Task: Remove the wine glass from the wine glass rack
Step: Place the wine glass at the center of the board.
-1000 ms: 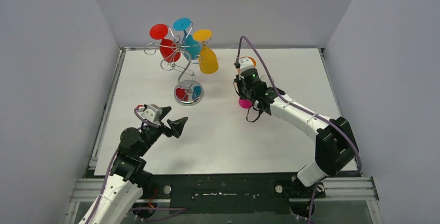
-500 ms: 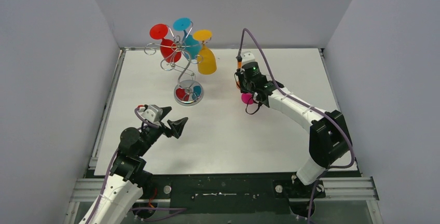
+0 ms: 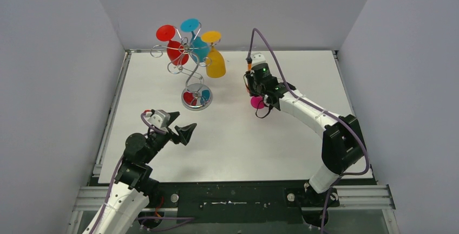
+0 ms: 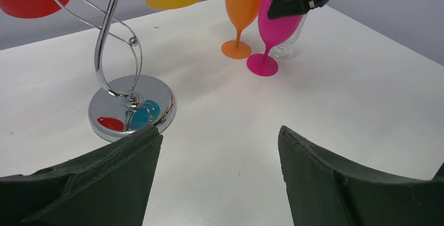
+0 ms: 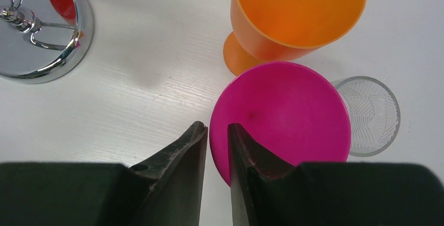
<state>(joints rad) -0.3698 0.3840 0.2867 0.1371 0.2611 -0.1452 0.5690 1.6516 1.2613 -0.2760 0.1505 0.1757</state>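
The silver wine glass rack (image 3: 197, 96) stands at the back left, with a red glass (image 3: 176, 51), a blue glass (image 3: 199, 50) and a yellow glass (image 3: 216, 64) hanging on its arms. Its base shows in the left wrist view (image 4: 131, 105). A pink wine glass (image 5: 282, 116) stands upright on the table (image 3: 238, 147), also seen from the left wrist (image 4: 275, 27). My right gripper (image 5: 217, 127) is partly open around its rim, one finger inside and one outside. My left gripper (image 4: 220, 132) is open and empty, in front of the rack.
An orange glass (image 5: 293, 11) stands just behind the pink one, and a clear glass (image 5: 373, 110) stands beside it. The rack's base (image 5: 36, 32) lies left of my right gripper. Grey walls close in the table on three sides.
My right arm has moved a little back with the pink glass, bringing it close to the orange one. The left arm has not moved.
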